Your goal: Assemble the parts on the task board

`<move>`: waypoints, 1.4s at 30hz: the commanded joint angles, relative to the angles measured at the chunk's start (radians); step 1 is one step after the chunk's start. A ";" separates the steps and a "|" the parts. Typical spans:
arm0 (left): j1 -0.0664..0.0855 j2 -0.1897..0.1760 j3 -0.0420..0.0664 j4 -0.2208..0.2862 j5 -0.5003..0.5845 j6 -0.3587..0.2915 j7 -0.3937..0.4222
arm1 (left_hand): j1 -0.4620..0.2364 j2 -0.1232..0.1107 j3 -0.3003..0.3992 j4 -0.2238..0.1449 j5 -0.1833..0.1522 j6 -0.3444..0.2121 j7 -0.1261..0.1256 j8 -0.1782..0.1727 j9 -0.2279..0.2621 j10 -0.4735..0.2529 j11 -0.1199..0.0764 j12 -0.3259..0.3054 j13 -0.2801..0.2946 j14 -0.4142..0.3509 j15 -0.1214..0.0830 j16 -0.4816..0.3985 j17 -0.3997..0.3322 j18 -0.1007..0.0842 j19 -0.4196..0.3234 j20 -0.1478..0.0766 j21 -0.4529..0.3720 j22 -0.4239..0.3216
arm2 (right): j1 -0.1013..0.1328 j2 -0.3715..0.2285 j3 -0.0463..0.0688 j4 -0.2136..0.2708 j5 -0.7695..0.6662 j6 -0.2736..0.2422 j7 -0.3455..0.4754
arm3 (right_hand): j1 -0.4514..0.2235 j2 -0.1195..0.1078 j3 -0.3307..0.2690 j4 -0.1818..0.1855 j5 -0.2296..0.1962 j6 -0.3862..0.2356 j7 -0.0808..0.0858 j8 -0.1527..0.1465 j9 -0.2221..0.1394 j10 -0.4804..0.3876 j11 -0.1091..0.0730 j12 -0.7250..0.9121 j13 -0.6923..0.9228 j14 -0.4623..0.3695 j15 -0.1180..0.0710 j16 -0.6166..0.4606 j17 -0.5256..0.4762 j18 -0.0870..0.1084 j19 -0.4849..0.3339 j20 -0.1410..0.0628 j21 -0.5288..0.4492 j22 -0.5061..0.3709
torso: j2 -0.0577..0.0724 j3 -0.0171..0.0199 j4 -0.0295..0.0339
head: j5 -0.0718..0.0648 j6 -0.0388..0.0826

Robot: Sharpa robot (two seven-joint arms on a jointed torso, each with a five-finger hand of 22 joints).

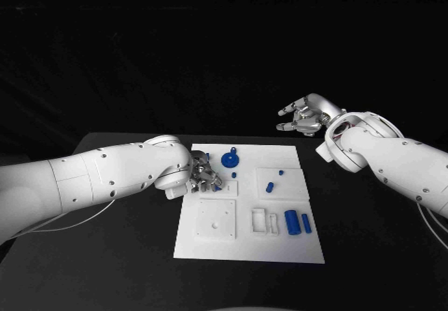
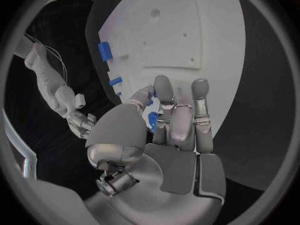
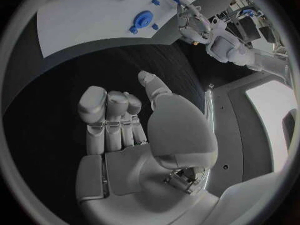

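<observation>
The white task board (image 1: 280, 249) lies in the middle of the black table. On it are a blue round disc (image 1: 230, 159), small blue pieces (image 1: 268, 187) and a blue cylinder (image 1: 291, 222) with a thin bar (image 1: 306, 223) beside it. My left hand (image 1: 204, 176) is low over the board's left edge; between its thumb and fingers shows a small blue part (image 2: 152, 119), pinched there. My right hand (image 1: 303, 115) is raised beyond the board's far right corner and holds nothing, its fingers (image 3: 106, 115) side by side and its thumb apart. The same disc (image 3: 142, 20) appears in the right wrist view.
A raised white square plate (image 1: 217, 220) and narrow slots (image 1: 264, 220) occupy the near part of the board. Bare black table (image 1: 112, 259) lies on both sides of the board. My left forearm (image 1: 103, 178) crosses the table's left side.
</observation>
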 commanded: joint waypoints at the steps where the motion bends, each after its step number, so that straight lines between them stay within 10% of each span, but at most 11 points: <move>1: -0.006 0.004 -0.004 -0.003 0.005 0.030 -0.013 | 0.002 0.005 0.038 -0.016 -0.003 0.172 -0.121 0.000 0.588 0.039 -0.021 -0.002 0.001 0.001 -0.010 0.002 -0.001 0.008 0.000 0.002 0.004 0.019 | -0.001 0.001 0.000 0.000 -0.011 0.011 0.002 | -0.009 -0.003 0.004 0.001 0.006 0.005 0.000 -0.001 0.001 -0.005 -0.002 -0.006 -0.001 -0.005 -0.002 -0.006 -0.001 0.013 0.043 0.001 -0.006 0.108 | 0.000 0.0003 -0.0003 | 0.000 0.002; 28: -0.005 0.027 -0.004 -0.043 0.001 0.080 -0.017 | 0.022 0.004 0.031 -0.029 -0.014 0.168 -0.120 -0.001 0.584 0.039 -0.020 -0.006 -0.002 0.001 -0.010 -0.001 -0.010 0.008 -0.002 0.002 0.001 0.019 | -0.009 0.000 0.000 -0.004 -0.012 0.016 0.001 | -0.013 -0.005 0.016 -0.006 0.010 0.006 0.000 -0.001 0.001 -0.006 -0.002 -0.007 -0.002 -0.006 -0.002 -0.008 -0.003 0.013 0.042 0.001 -0.007 0.107 | 0.000 -0.0004 0.0008 | -0.006 0.002; 33: -0.005 0.027 -0.004 -0.043 -0.019 0.093 -0.017 | 0.030 0.003 0.018 -0.029 -0.049 0.165 -0.119 -0.002 0.579 0.039 -0.019 -0.011 -0.005 -0.001 -0.009 -0.006 -0.020 0.007 -0.004 0.002 -0.001 0.018 | -0.010 -0.001 0.000 -0.004 -0.012 0.016 0.001 | -0.013 -0.005 0.016 -0.006 0.010 0.006 0.000 -0.001 0.001 -0.006 -0.002 -0.007 -0.002 -0.006 -0.002 -0.008 -0.003 0.013 0.042 0.001 -0.007 0.107 | 0.000 -0.0011 0.0014 | -0.008 0.002; 42: -0.005 0.026 -0.004 -0.046 -0.059 0.054 -0.003 | 0.043 -0.028 -0.061 0.020 -0.208 0.137 -0.112 -0.009 0.535 0.039 -0.015 -0.065 -0.047 -0.018 -0.007 -0.056 -0.109 0.003 -0.009 0.002 -0.026 0.013 | -0.012 -0.002 0.000 -0.004 -0.012 0.016 0.001 | -0.016 -0.005 0.016 -0.007 0.010 0.005 0.000 -0.001 0.001 -0.006 -0.002 -0.008 -0.002 -0.006 -0.002 -0.008 -0.003 0.013 0.042 0.001 -0.008 0.107 | -0.001 -0.0021 0.0013 | -0.009 0.002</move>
